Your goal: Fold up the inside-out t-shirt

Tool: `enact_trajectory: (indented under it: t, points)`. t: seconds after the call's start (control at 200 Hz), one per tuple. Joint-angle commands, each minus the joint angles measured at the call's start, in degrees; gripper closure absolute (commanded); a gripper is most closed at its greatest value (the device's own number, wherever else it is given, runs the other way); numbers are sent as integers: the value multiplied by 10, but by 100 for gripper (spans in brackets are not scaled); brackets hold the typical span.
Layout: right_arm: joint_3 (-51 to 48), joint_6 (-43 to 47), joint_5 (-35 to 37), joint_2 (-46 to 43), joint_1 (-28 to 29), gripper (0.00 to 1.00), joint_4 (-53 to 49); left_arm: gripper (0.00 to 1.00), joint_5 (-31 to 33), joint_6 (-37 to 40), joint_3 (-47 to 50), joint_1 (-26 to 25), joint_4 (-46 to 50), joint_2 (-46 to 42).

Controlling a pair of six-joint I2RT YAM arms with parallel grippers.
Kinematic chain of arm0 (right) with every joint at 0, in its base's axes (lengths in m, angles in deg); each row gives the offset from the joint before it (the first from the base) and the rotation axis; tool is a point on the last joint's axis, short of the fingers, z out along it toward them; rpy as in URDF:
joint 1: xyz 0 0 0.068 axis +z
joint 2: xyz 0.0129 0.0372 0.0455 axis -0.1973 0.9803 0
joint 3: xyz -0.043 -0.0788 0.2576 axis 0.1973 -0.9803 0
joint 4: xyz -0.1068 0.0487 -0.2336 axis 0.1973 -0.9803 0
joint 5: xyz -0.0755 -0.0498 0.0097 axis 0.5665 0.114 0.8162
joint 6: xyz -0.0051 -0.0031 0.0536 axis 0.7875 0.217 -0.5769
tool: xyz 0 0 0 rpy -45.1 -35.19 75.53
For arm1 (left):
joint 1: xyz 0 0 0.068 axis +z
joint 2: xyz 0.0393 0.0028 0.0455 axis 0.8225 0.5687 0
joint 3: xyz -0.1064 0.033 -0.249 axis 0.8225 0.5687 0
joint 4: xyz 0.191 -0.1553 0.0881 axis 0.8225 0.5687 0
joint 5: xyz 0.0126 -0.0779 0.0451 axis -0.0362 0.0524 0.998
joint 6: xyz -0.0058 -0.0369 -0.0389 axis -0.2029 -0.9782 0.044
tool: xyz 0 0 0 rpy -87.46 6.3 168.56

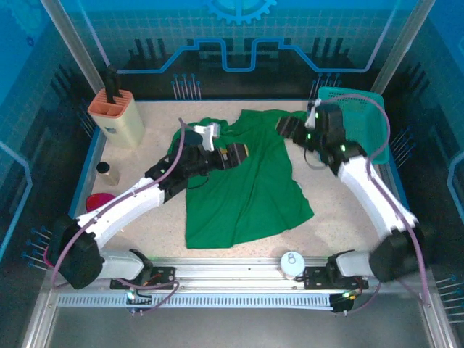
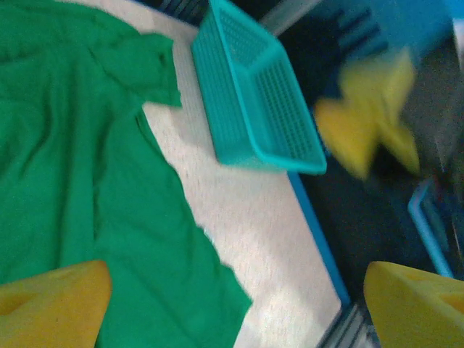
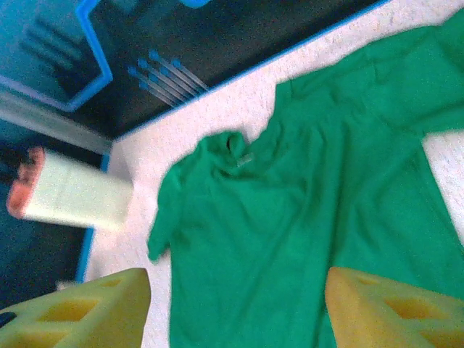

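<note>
Well left of the teal basket (image 1: 366, 127), the left gripper (image 1: 235, 154) hangs with jaws spread wide and empty. The green t-shirt (image 1: 246, 196) lies spread out beneath it, one sleeve near the basket's left side. Just left of the basket, the right gripper (image 1: 286, 129) hovers, jaws apart, holding nothing.

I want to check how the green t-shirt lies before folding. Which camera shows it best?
The top external view: nearly the whole t-shirt is in frame, its upper part partly covered. The right wrist view gives the collar and one sleeve; the left wrist view, the other sleeve and a hem corner.
</note>
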Motion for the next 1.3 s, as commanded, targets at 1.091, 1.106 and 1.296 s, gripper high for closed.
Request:
enact_trajectory:
  t: [1.091, 1.106, 1.296]
  points:
    - [-396, -299, -124, -77, -26, 50, -88, 13, -39, 749, 150, -221, 216, -4]
    - [-401, -305, -130, -76, -25, 49, -80, 13, -36, 751, 148, -225, 214, -1]
    - [-443, -370, -151, -64, 0, 53, -3, 14, 2, 759, 156, -274, 128, 36]
